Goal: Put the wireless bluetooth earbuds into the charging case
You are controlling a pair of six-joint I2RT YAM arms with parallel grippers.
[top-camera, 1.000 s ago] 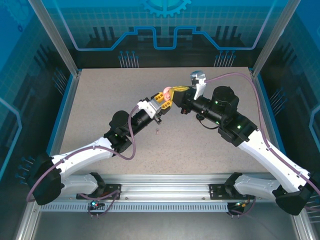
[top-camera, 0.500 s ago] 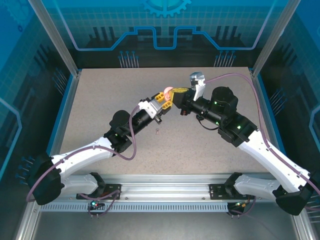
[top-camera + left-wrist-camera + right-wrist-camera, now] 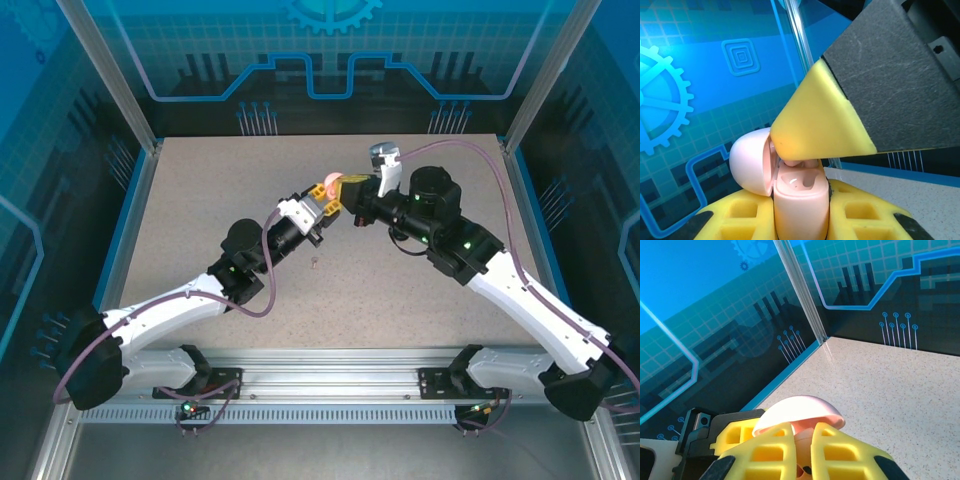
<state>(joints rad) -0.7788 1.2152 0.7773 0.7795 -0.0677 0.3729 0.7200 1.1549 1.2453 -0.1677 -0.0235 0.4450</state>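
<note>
**A:** Where is the charging case, and why is it there?

**B:** The pink charging case (image 3: 800, 200) is held in the air, clamped upright in the left gripper (image 3: 322, 202). Its lid is swung open, probably to steady the wells for loading.

**A:** And the right arm?

**B:** It stretches in from the case's right. The right gripper (image 3: 802, 442) tips down onto the case's opening, jaws nearly closed. It seems to be pinching a pale earbud (image 3: 799, 163) just above a well.

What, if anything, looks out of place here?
One tiny object lies loose on the table beside the left arm, apart from the open pink case held in the left fingers. Too small to identify; perhaps an earbud.
</note>
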